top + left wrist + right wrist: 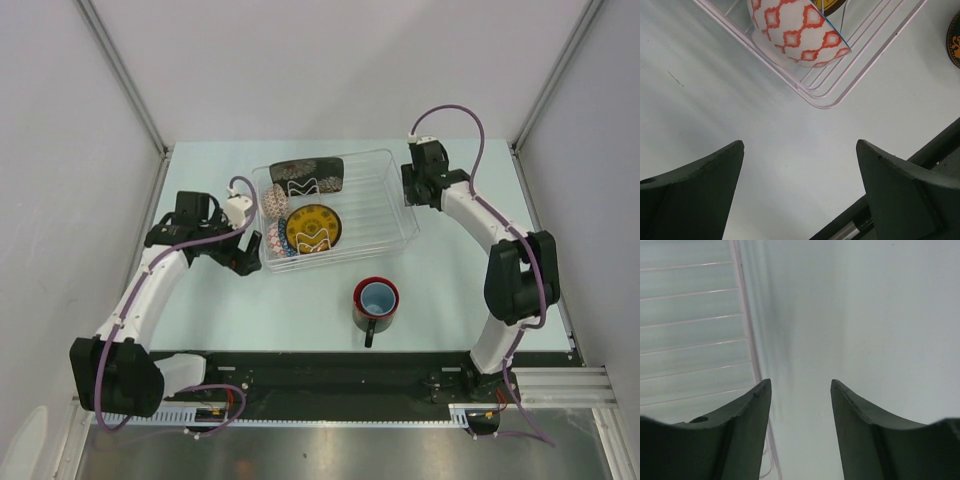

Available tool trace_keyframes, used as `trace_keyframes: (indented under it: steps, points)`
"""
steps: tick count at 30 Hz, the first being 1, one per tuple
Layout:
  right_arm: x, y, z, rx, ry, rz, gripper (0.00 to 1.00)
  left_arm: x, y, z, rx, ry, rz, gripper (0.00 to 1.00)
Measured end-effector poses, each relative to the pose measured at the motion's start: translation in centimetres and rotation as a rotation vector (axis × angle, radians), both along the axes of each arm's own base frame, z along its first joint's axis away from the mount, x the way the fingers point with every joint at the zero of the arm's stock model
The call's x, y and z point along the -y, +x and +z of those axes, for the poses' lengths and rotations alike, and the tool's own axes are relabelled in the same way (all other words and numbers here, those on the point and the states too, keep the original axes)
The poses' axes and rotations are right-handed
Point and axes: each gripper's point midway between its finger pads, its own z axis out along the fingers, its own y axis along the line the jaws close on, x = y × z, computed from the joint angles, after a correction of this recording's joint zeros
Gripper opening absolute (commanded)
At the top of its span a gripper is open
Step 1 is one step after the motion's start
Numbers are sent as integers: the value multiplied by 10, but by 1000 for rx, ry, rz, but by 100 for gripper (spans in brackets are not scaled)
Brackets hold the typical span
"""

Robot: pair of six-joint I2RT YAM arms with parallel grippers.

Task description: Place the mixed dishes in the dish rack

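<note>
The clear dish rack (390, 222) stands mid-table. In it are a dark rectangular plate (307, 176) at the back, a round dark plate with a yellow centre (313, 228), a red-patterned bowl (276, 201) and a white bowl (273, 238) with a fine reddish-brown pattern. The red mug with a light-blue inside (377, 299) stands upright on the table in front of the rack. My left gripper (248, 256) is open and empty beside the rack's front-left corner (830, 97), with the red-patterned bowl (795, 30) just ahead. My right gripper (412, 190) is open and empty along the rack's right wall (747, 340).
The pale green table (460, 300) is walled in on three sides by white panels. A black rail (330, 365) runs along the near edge by the arm bases. A dark, orange-patterned edge (955, 40) shows at the right of the left wrist view.
</note>
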Motion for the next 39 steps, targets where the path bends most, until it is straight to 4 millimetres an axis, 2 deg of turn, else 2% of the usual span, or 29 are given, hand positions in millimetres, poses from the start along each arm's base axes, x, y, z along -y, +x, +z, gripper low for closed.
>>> trace_keyframes:
  steps: [6, 12, 19, 24, 27, 28, 30, 32, 33, 36, 37, 39]
  points:
    - [-1, -22, 1, -22, 51, -8, 51, 1, -6, -6, -10, 0, 1, 100]
    - [-1, -50, -8, -60, 60, -9, 49, 3, -15, -23, -30, 17, -5, 100]
    - [-28, -79, -12, -96, 50, 65, 47, 14, -7, -30, -8, 37, -19, 100]
    - [-39, -104, -18, -133, 28, 103, 47, 4, 2, -35, 5, 88, 17, 100]
    - [-38, -118, -21, -152, 22, 105, 50, 2, 3, -35, 8, 99, 24, 100]
    - [-37, -121, -19, -150, 20, 104, 55, 2, 2, -35, 9, 101, 24, 100]
    - [-36, -124, -9, -122, 21, 98, 61, 2, 2, -33, 17, 102, 21, 100]
    - [-35, -125, 7, -72, 34, 96, 66, 1, -1, -25, 30, 102, 17, 100]
    - [-35, -127, 22, -27, 44, 98, 66, 1, -2, -20, 39, 102, 15, 100]
    - [-43, -139, 64, 99, 77, 127, 68, -1, -4, 9, 116, 102, -1, 100]
    - [-51, -147, 78, 136, 106, 152, 78, -1, -5, 20, 152, 104, -7, 100]
    - [-70, -169, 104, 178, 242, 207, 78, -4, -11, 44, 234, 109, -18, 100]
